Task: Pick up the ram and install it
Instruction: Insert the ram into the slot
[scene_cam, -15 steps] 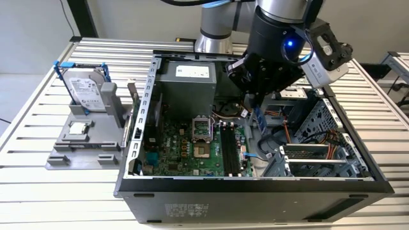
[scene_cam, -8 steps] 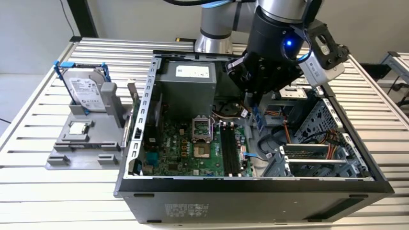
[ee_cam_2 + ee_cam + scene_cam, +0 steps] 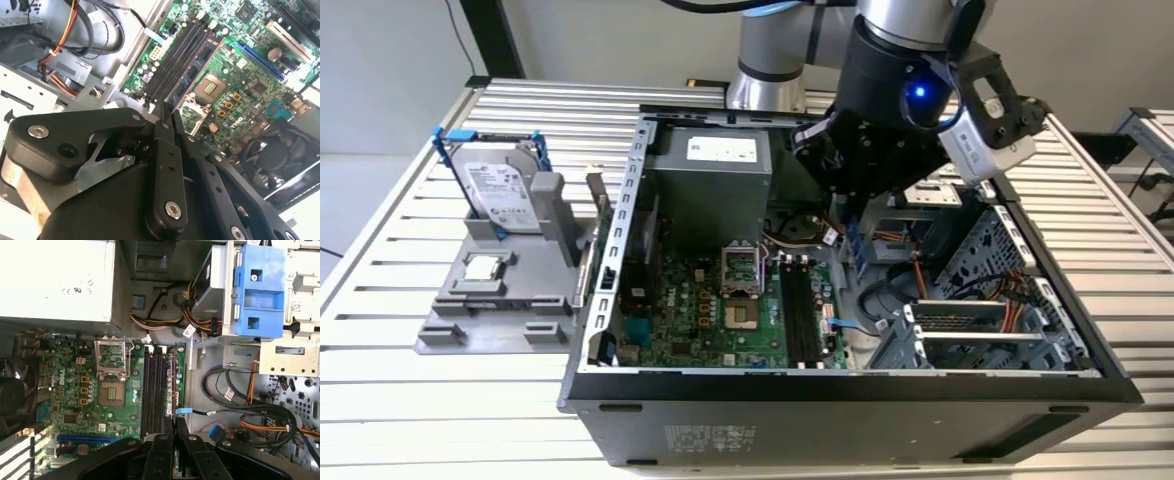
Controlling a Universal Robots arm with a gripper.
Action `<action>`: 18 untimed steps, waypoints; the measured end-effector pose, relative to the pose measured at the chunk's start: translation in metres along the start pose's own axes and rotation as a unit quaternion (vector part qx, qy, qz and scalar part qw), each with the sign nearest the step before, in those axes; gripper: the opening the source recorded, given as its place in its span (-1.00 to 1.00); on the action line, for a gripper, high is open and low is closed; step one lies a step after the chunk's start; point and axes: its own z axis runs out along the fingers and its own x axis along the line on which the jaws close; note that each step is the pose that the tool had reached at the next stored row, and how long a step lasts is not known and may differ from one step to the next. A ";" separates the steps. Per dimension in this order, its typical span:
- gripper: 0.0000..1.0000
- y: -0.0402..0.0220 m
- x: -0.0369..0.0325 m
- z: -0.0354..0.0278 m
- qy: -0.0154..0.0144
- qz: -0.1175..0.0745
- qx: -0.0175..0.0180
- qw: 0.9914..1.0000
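Note:
My gripper [image 3: 843, 232] hangs inside the open computer case [image 3: 627, 300], shut on the ram [image 3: 849, 250]. In the second wrist view the ram [image 3: 197, 67] is a dark blue stick with black chips, running out edge-on from the closed fingertips of the gripper [image 3: 167, 107]. It hovers over the black memory slots [image 3: 170, 65] on the green motherboard [image 3: 240, 75]. In the first wrist view the ram [image 3: 176, 380] lies along the slots [image 3: 152, 390], just off their side, with the gripper [image 3: 175, 424] behind it. The ram does not touch a slot.
A silver hard drive in a blue bracket [image 3: 500, 195] and a small processor chip [image 3: 483, 266] sit on a grey stand at the exterior view's left. Inside the case are the processor socket [image 3: 111, 385], power supply [image 3: 707, 170], drive cage [image 3: 260, 290] and loose cables [image 3: 250, 410].

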 end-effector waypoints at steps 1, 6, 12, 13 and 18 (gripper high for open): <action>-1.00 0.0003 -0.0001 0.0005 0.000 0.004 0.000 1.000; -1.00 0.0036 -0.0016 0.0037 -0.001 0.015 0.000 1.000; -1.00 0.0060 -0.0031 0.0052 -0.001 0.018 0.001 1.000; -1.00 0.0060 -0.0032 0.0053 -0.001 0.018 0.001 1.000; -1.00 0.0072 -0.0047 0.0056 -0.001 0.018 0.001 1.000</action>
